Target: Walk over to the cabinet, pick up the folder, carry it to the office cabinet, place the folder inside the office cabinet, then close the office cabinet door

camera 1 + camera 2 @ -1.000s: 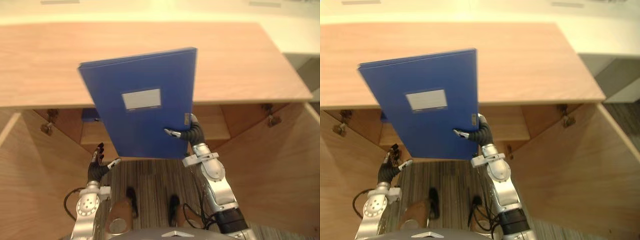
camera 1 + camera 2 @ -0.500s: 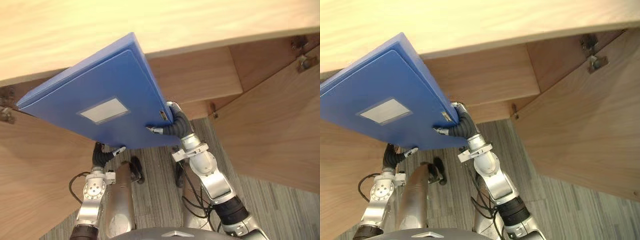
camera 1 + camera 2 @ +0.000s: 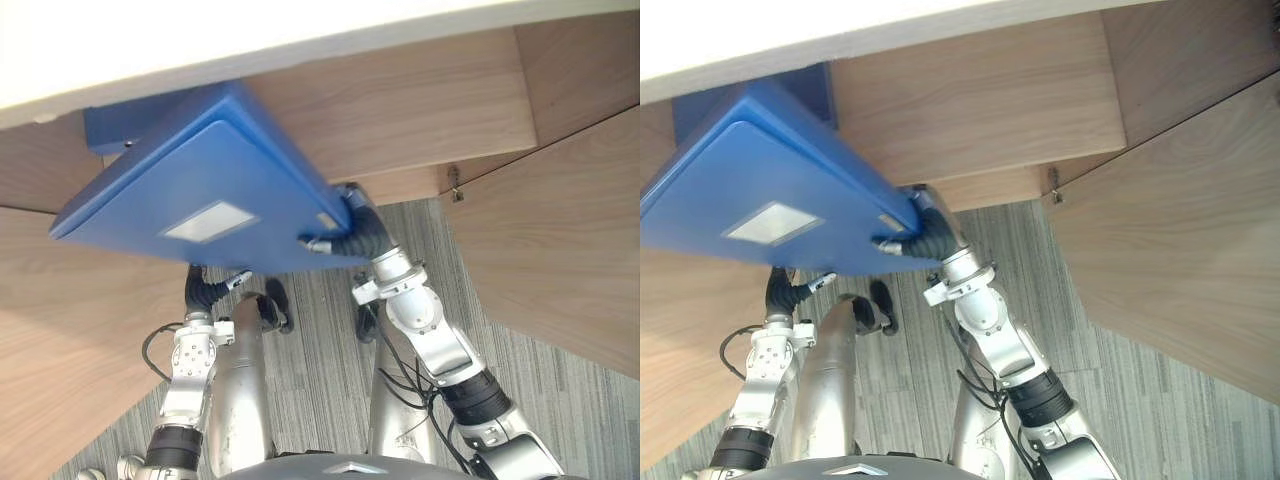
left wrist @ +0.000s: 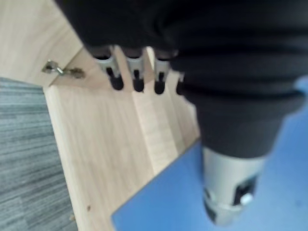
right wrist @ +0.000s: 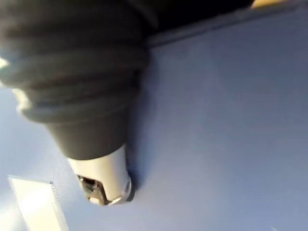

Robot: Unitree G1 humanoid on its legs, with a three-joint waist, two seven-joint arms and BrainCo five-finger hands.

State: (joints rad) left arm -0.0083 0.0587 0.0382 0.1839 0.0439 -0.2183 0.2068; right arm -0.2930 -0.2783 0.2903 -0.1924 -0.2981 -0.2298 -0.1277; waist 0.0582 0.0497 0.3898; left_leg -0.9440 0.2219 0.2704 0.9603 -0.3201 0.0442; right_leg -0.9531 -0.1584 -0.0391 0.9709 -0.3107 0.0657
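My right hand point(image 3: 352, 238) is shut on the near right corner of the blue folder point(image 3: 200, 190), which carries a pale label on its cover. The folder lies tilted, almost flat, in front of the open wooden cabinet point(image 3: 400, 100), its far end reaching toward the cabinet's left part under the top board. In the right wrist view my thumb point(image 5: 103, 183) presses on the blue cover point(image 5: 216, 120). My left hand point(image 3: 203, 295) hangs open below the folder's near edge and touches nothing. The left wrist view looks past its straight fingers point(image 4: 137, 79) to the folder's blue underside point(image 4: 163, 202).
Both cabinet doors stand open: the right door point(image 3: 560, 250) and the left door point(image 3: 60, 340) flank me closely. Another blue item point(image 3: 105, 128) sits inside the cabinet at the left, behind the folder. A wooden shelf point(image 3: 980, 100) spans the inside. Grey striped carpet point(image 3: 320, 340) lies below.
The camera has dipped lower and closer to the cabinet. The folder, still in my right hand, has tipped flatter and its far end has gone under the top board. The left hand stays low.
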